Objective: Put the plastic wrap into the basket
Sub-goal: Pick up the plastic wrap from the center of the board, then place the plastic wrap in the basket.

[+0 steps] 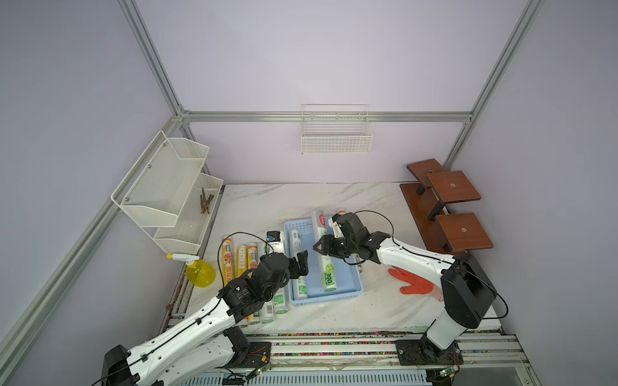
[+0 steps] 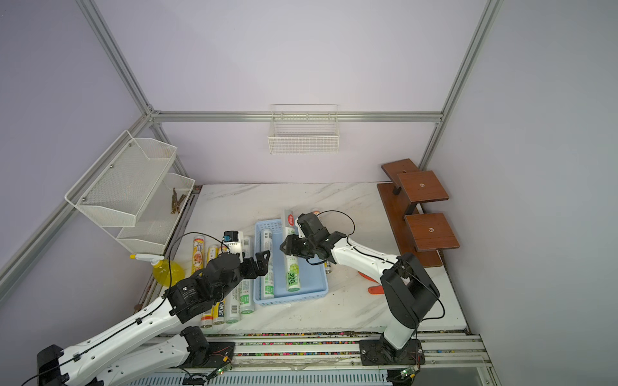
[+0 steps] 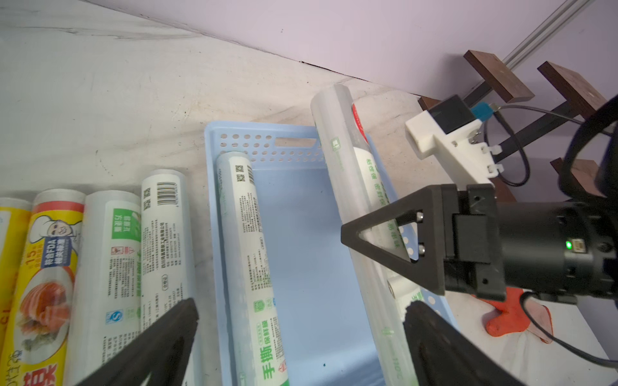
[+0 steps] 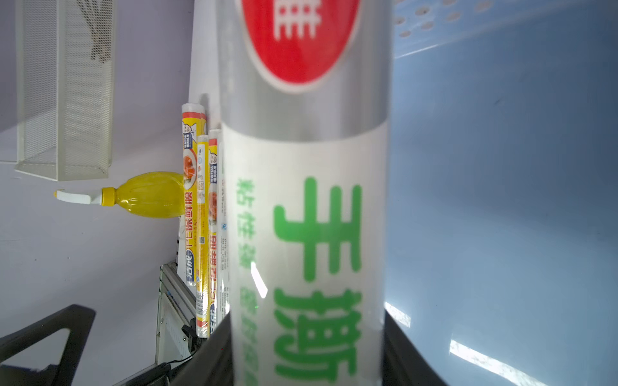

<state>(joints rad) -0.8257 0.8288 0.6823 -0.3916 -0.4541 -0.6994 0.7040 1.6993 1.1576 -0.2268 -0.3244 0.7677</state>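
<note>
Marble tabletop: my right gripper (image 1: 323,250) clamps a wrap roll (image 1: 328,277) mid-length over the basket (image 1: 344,280). Probably light, stiff, slick; left gripper (image 1: 301,264) gapes empty.

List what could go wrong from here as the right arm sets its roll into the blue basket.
1. The clear green-printed roll in the right pincer sticks out past the far rim of the blue basket. Released like this, it may prop on the rim or slide out.
2. The open left pincer hovers over the basket close to the right pincer. Lowering the roll could make them bump.
</note>
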